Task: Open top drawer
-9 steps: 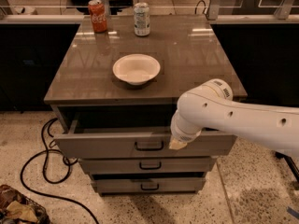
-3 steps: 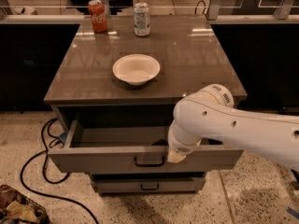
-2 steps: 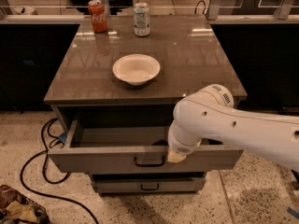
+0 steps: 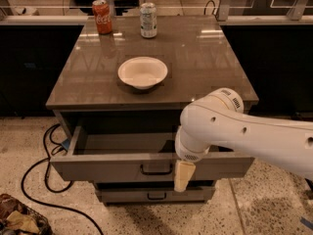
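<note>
The top drawer (image 4: 112, 166) is a wide matt grey drawer pulled well out from under the grey tabletop. Its plain grey inside shows and looks empty. A small black loop handle (image 4: 155, 170) sits mid-front. My gripper (image 4: 183, 176) hangs at the end of the white arm, right of the handle, against the drawer's front. Only one cream fingertip (image 4: 184, 175) shows, pointing down. A lower grey drawer (image 4: 151, 195) with a like handle is closed beneath.
A white bowl (image 4: 143, 72) sits mid-tabletop. A red cola can (image 4: 102, 16) and a silver can (image 4: 148, 19) stand at the far edge. A black cable (image 4: 46, 180) loops on the floor at left. A cluttered basket (image 4: 19, 219) sits at lower left.
Three seconds ago the top drawer was only a little open; it has since slid out toward me. Over the last second the drawer has hardly moved, but the gripper has opened.
</note>
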Robot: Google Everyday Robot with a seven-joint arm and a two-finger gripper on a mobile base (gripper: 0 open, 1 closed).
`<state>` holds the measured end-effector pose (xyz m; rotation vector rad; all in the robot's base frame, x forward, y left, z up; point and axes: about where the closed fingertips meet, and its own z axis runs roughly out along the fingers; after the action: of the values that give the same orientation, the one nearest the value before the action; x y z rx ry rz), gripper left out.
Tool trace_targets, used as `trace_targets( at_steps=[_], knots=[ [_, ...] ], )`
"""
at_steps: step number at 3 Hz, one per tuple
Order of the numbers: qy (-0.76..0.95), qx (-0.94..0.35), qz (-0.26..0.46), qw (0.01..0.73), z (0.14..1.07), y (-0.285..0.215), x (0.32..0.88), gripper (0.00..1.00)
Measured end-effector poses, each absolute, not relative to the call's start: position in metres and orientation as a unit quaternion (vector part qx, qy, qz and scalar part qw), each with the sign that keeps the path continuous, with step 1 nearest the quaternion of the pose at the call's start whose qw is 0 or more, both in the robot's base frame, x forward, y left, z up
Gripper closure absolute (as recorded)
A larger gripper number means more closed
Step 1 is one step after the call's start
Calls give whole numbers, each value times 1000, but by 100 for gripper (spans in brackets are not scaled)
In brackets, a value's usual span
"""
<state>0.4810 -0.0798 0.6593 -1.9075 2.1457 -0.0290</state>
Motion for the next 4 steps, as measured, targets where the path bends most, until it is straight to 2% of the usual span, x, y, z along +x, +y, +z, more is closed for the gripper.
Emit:
trace_targets(
  at_steps=[1, 3, 4],
  knots=[
    [740, -658, -11, 135, 660, -80, 481, 0],
    [744, -647, -84, 139, 713, -96, 484, 0],
    [746, -641, -116, 139, 732, -103, 484, 18]
  ],
)
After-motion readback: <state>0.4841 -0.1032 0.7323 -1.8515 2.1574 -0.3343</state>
